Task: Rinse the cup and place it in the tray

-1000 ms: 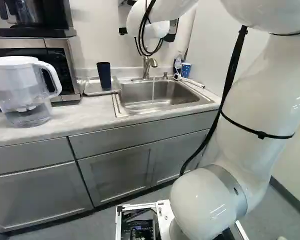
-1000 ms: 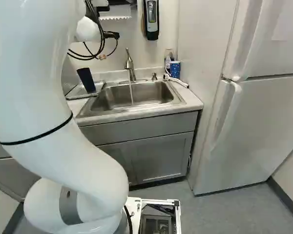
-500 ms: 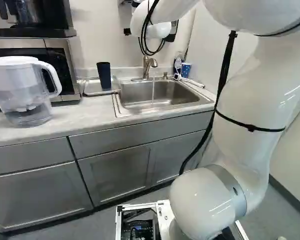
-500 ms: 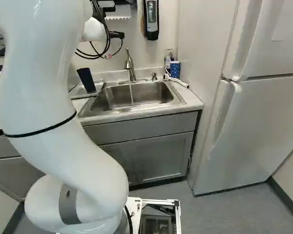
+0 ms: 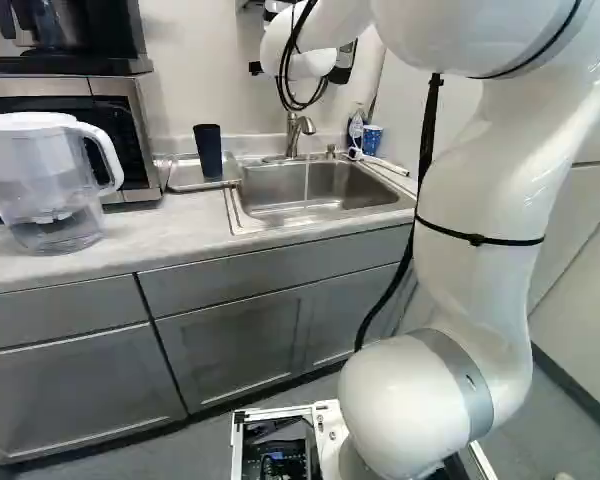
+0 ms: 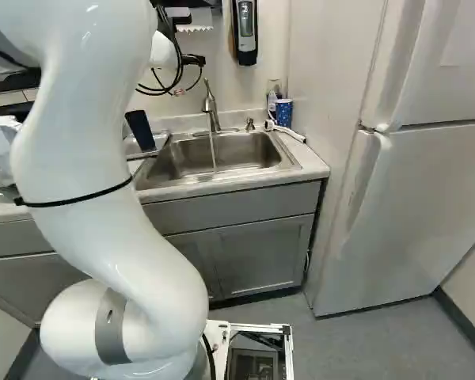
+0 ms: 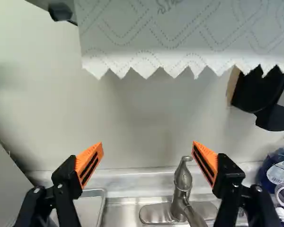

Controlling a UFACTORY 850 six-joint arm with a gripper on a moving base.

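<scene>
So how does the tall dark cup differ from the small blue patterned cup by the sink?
The tall dark cup looks plain, while the small blue patterned cup has light specks. The dark cup is clearly taller than the blue cup. The dark cup stands on the shallow tray; the blue cup stands beside a bottle. Both are outside the steel sink.

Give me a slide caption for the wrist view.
The open, empty gripper faces the wall, with paper towel, faucet and part of the tray in view.

The wrist view's edges cut off the paper towel (image 7: 180, 42), wall dispenser (image 7: 274, 116) and tray (image 7: 89, 207).
</scene>
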